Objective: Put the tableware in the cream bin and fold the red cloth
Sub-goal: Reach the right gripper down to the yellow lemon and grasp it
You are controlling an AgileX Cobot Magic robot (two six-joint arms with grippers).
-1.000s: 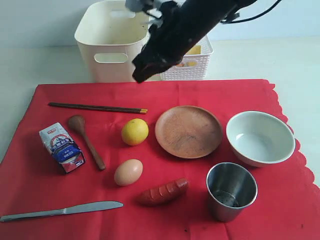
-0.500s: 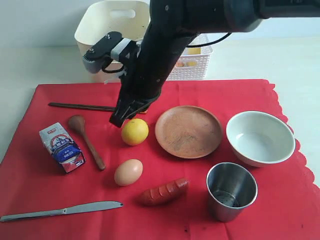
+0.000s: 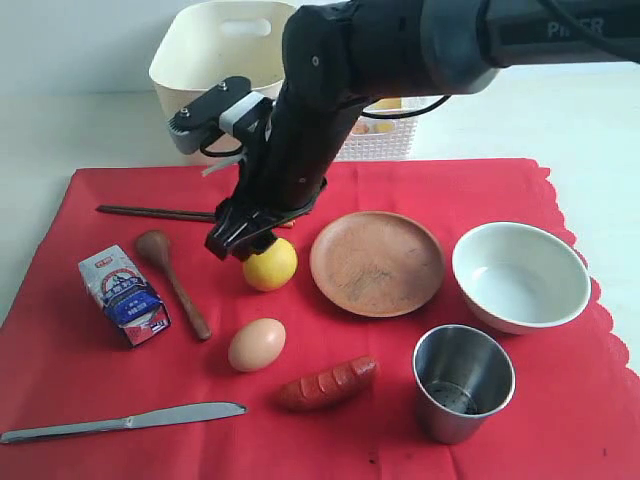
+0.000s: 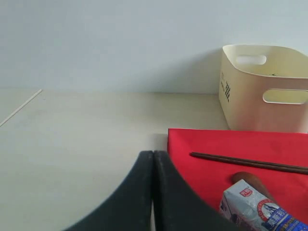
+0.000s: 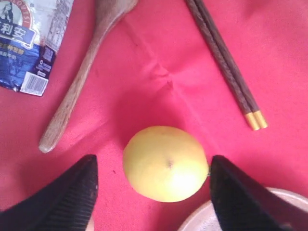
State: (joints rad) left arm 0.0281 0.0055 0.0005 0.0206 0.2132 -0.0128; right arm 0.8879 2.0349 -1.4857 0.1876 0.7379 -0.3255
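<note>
your right gripper (image 3: 233,245) hangs with jaws apart, straddling the yellow fruit (image 5: 166,162), probably to clear food off the red cloth (image 3: 70,380) before folding. the chopsticks (image 3: 160,213) lie just beside it, short of the cream bin (image 3: 200,140). your left gripper (image 4: 153,192) is parked off the cloth, pinched together.

The black arm (image 3: 340,90) hides part of the chopsticks (image 3: 150,212), much of the white basket (image 3: 385,140) and one corner of the bin (image 3: 200,90). The right gripper (image 3: 238,248) covers the top of the yellow fruit (image 3: 272,270). The bottom edge cuts off the red cloth (image 3: 520,200). The left edge cuts off the knife (image 3: 160,417).
</note>
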